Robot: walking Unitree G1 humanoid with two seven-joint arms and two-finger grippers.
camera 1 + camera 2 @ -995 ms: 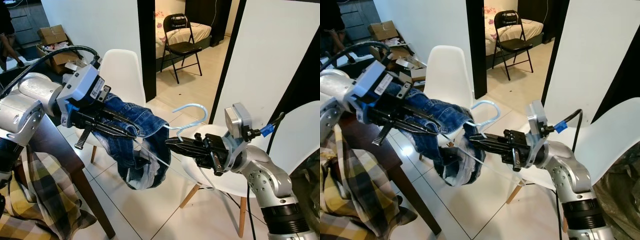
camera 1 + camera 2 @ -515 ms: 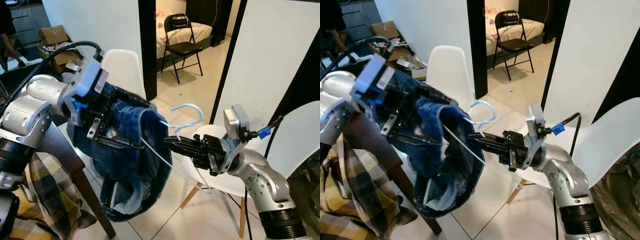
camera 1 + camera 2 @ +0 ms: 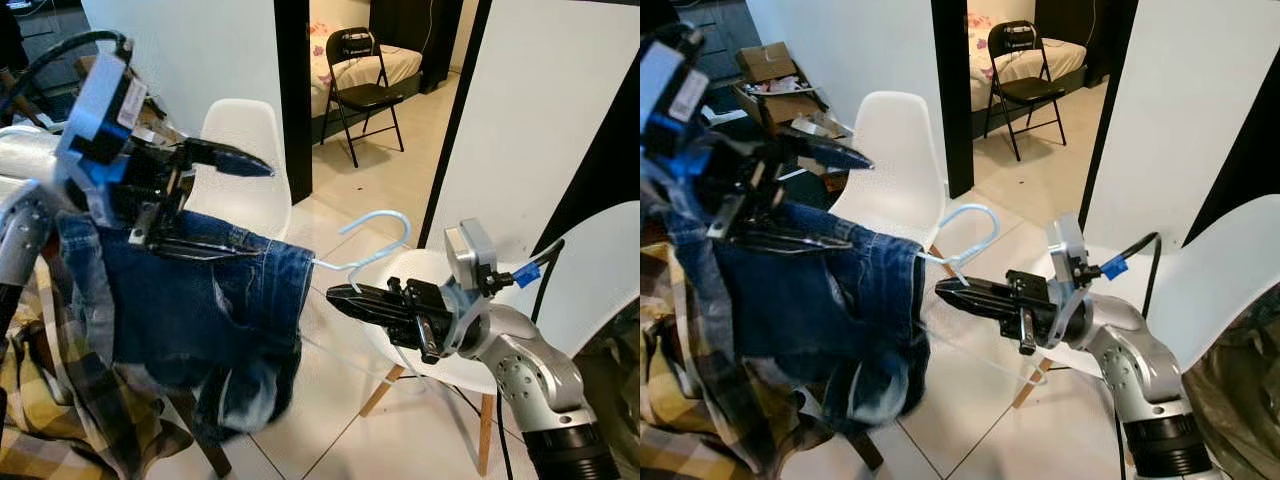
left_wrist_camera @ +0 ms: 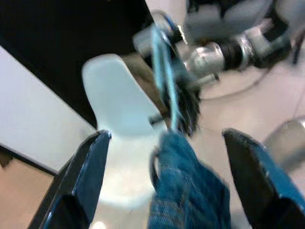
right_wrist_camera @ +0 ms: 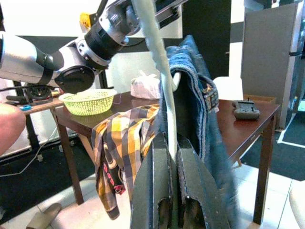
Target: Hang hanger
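A green mesh basket sits on the dark brown worktop; what lies inside it cannot be made out. Cardboard boxes holding loose clutter stand on the floor by the far wall.

The hanger, pale blue, is held out in the air between the two arms. The right tool has its two black fingers pressed together on the hanger's thin bar, with the hook curving up above it. A pair of blue jeans hangs from the hanger's other end, draping down in front of the worktop. The left tool is raised at the jeans' waistband with its fingers spread wide apart, the upper one above the denim and the lower one along the top edge of the cloth; whether it actually grips the cloth cannot be told.

A yellow and black checked shirt is draped over the worktop's edge and hangs toward the floor. A dark remote-like object and a crumpled white bag also lie on the worktop.

The floor is pale glossy tile. One white moulded chair stands behind the jeans, another white chair with wooden legs beside the right arm. Through a dark-framed doorway a black folding chair stands before a bed with floral sheets. A white wall panel rises behind the right arm.
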